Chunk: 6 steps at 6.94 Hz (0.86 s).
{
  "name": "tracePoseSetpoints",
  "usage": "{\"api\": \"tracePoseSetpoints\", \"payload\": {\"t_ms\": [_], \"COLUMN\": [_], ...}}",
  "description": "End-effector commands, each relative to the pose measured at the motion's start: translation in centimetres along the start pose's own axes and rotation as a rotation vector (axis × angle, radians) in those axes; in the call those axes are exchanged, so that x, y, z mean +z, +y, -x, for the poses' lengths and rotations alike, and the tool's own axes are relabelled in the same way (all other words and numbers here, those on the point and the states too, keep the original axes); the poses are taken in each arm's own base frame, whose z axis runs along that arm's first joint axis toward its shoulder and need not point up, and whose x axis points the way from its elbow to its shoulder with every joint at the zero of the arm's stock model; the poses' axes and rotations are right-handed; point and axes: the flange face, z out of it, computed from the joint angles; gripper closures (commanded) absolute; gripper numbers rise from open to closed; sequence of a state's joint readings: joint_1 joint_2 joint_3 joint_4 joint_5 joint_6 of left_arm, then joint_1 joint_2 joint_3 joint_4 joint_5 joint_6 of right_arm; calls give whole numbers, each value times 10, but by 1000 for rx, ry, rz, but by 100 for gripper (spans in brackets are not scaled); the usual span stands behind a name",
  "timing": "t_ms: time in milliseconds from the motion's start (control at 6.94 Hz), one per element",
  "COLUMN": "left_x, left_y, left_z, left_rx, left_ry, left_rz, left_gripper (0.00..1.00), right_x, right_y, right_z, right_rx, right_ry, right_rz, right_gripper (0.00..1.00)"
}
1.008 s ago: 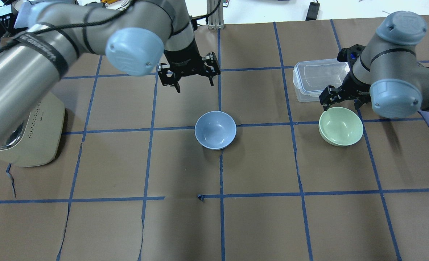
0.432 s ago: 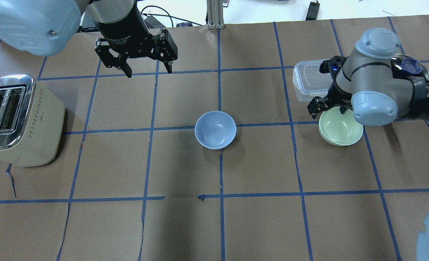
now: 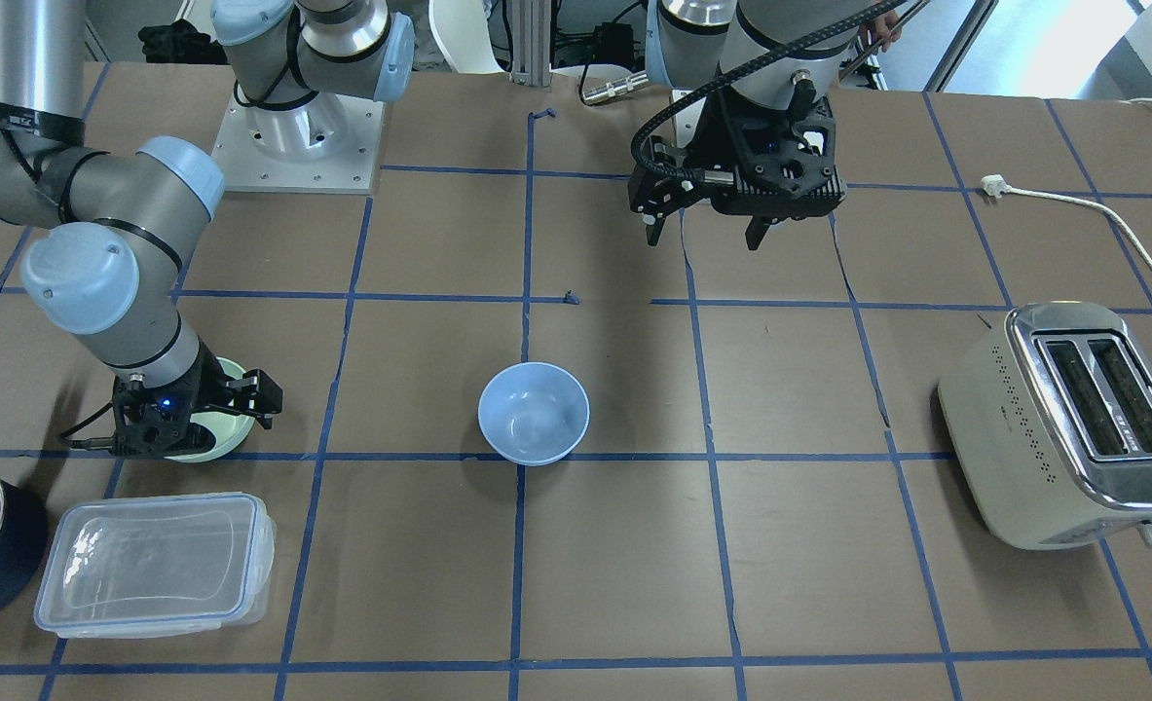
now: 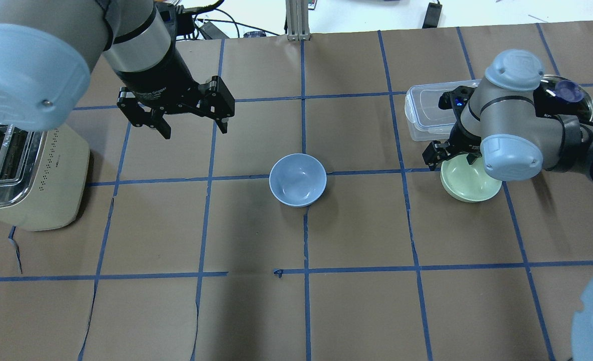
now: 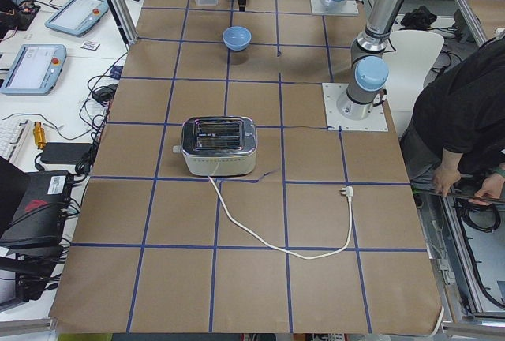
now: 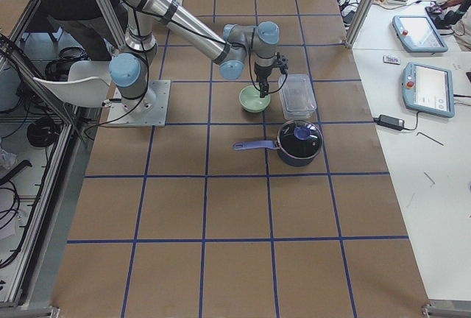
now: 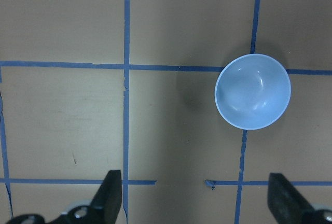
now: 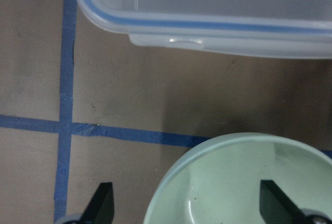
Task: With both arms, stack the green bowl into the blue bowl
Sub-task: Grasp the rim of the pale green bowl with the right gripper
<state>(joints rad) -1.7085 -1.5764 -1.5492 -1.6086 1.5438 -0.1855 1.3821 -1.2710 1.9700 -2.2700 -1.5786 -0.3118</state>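
Right gripper (image 8: pixel 192 206), spread, is lowering astride the green bowl (image 4: pixel 469 188) rim, starting pickup; left gripper (image 4: pixel 196 131), spread, is moving up and away, well apart

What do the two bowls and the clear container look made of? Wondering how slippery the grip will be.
The green bowl looks like hard plastic or melamine: opaque, smooth, soft sheen on the rim. The blue bowl seems the same, glossy, with a bright highlight inside. The container is clear plastic: the table shows through, and a blue seal line runs round the lid.
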Motion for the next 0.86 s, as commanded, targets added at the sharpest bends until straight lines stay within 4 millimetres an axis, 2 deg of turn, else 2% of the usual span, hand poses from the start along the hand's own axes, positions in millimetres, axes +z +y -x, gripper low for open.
{"api": "tracePoseSetpoints", "payload": {"t_ms": [0,144,288,720], "left_x": [-6,-10,-12,-9], "left_y": [-16,-28,-30,-28], "left_z": [33,61,67,66], "left_rx": [-1,43,37,40], "left_ry": [-44,-40,-46,-42], "left_rz": [-21,-25,-28,-24], "left_gripper": [0,0,0,0], "right_x": [12,11,9,0], "right_y": [-1,-1,0,0], "right_z": [0,-2,-4,-8], "right_rx": [-6,-6,-8,-3], "right_ry": [-4,0,20,69], "right_rz": [23,23,33,36], "right_gripper": [26,61,100,100]}}
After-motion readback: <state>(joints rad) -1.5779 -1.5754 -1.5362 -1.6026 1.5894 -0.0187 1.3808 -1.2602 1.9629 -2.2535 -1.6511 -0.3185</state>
